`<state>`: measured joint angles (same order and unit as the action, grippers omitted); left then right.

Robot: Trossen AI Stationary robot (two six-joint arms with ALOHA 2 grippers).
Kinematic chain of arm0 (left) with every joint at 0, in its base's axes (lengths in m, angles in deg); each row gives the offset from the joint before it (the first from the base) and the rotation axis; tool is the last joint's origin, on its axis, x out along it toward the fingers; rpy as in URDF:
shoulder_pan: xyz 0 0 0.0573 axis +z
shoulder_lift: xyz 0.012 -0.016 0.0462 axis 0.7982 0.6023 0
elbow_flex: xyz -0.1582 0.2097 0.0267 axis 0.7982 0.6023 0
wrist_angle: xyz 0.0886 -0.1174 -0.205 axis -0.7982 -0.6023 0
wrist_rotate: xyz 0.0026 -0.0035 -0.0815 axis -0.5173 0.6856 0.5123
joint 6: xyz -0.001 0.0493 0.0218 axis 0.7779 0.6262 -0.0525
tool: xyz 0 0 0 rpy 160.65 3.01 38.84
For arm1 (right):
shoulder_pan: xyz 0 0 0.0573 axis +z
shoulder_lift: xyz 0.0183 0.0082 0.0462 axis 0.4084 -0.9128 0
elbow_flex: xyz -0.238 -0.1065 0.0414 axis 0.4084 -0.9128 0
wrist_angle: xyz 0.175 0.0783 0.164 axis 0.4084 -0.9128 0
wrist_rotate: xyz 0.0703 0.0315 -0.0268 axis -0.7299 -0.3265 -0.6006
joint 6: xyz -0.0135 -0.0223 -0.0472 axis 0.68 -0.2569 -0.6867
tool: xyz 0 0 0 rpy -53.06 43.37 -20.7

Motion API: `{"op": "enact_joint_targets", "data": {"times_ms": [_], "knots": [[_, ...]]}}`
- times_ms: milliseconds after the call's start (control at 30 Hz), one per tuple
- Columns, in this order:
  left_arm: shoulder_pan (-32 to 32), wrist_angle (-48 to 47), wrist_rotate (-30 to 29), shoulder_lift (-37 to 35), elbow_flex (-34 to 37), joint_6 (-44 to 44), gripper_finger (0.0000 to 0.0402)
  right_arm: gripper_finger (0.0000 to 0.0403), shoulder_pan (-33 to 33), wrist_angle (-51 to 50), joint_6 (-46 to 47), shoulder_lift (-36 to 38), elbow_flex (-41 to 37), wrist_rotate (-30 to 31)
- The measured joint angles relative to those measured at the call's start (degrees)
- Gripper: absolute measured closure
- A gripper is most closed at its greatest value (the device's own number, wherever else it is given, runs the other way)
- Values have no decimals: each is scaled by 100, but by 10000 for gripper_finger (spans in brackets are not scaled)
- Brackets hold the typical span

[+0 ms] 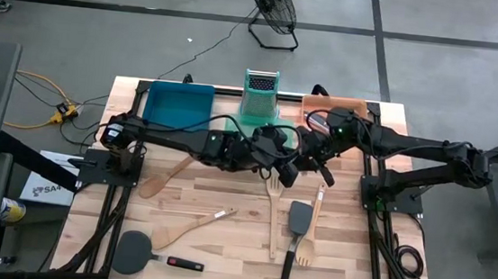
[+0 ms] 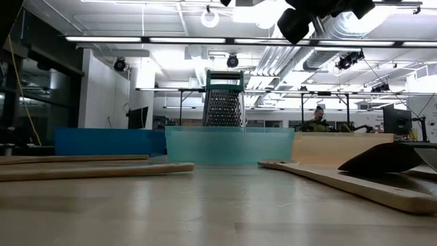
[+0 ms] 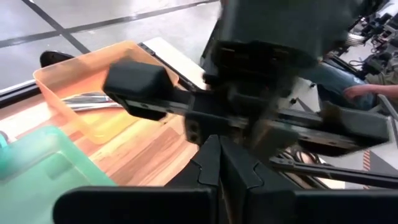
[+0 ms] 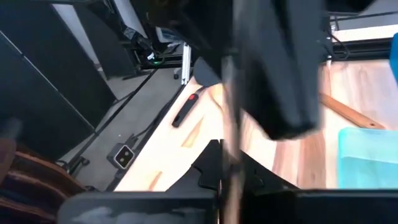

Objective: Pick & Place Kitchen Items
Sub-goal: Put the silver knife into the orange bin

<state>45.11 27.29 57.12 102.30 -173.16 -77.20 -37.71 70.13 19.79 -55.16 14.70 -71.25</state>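
Both grippers hover close together, lifted above the table's middle, just near of the green tray [image 1: 256, 115]. My right gripper [image 4: 222, 155] is shut on a thin silver metal utensil [image 4: 229, 106]; which kind is blurred. My left gripper [image 3: 217, 149] is shut on the same utensil. Flat on the table lie a wooden spoon [image 1: 164, 179], a wooden spatula [image 1: 191, 229], a red-tipped black spatula [image 1: 153, 256], a slotted wooden spatula [image 1: 272, 209], a black spatula [image 1: 295, 229] and a wooden fork-spatula [image 1: 312, 226]. Silver cutlery [image 3: 93, 99] lies in the orange tray [image 3: 68, 81]. My right gripper pinches the silver utensil between its two fingers, the shaft [image 4: 231, 146] running lengthwise out past the fingertips. The utensil is lifted clear of the table. Which end the fingers have is hidden by the gripper itself.
Along the far edge stand the blue tray [image 1: 178, 104], the green tray with the upright metal grater [image 1: 259, 84] and the orange tray [image 1: 351, 105]. The two arms nearly touch over the middle. Bare wood shows at the near centre [image 1: 229, 264]. A person sits beyond the table [image 2: 317, 117].
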Motion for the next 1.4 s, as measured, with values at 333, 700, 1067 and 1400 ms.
{"op": "enact_joint_targets", "data": {"times_ms": [333,700,1067,1400], "knots": [[0,-3,5,0,0,7,398,402,-2,-230,34,3,0,327],[-2,-28,14,0,0,7,401,401,-5,-555,-66,3,0,716],[-2,-350,33,0,0,-34,401,400,-5,-1722,149,3,0,1906],[-2,-704,29,0,0,-55,402,400,-334,-2901,599,-318,0,3143]]}}
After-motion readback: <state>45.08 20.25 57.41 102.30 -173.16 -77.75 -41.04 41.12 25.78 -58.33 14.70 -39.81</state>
